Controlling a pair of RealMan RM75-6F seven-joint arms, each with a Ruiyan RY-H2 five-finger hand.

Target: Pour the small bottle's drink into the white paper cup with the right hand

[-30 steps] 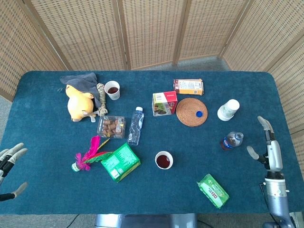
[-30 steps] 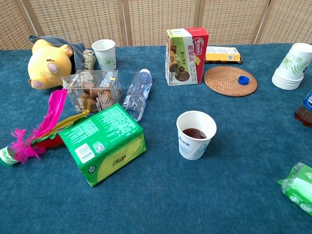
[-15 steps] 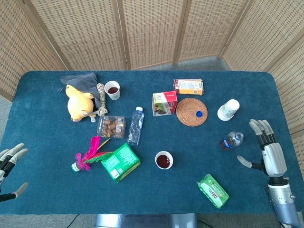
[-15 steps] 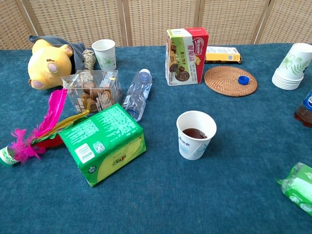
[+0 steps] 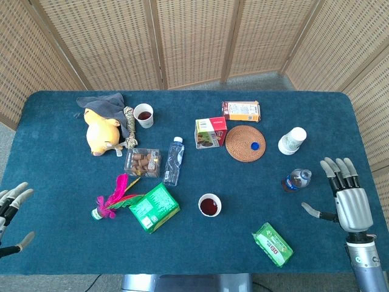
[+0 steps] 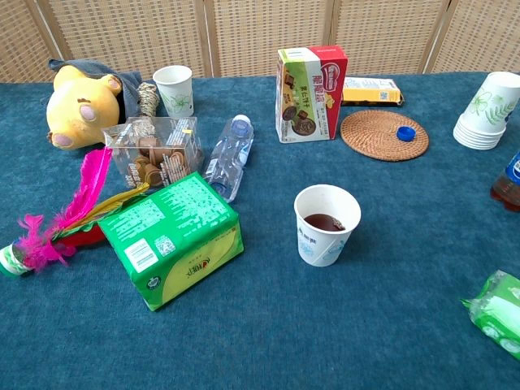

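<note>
The right hand (image 5: 347,204) sits at the right edge of the table with its fingers spread wide and nothing in it. The left hand (image 5: 11,213) is far off at the other edge, spread out and empty too. The small bottle (image 5: 296,180) stands up just beside the right hand, a little ahead of it and toward the middle. Its cap looks to be off, and a blue cap (image 5: 256,145) lies on the round woven mat (image 5: 242,148). There is dark drink inside the bottle. The white paper cup (image 5: 209,205) is near the middle of the table, well apart from the bottle, and it already has some dark drink in it. I think the job right now is to draw the right hand back from the bottle. To do it well, the hand should move away without knocking the bottle, so the open top does not spill. It should leave the bottle standing tall, and pass clear of the green packet (image 5: 272,244). Another cup (image 5: 144,115) with drink stands far back by the yellow toy (image 5: 101,131), so the near one looks like the right one to fill.
</note>
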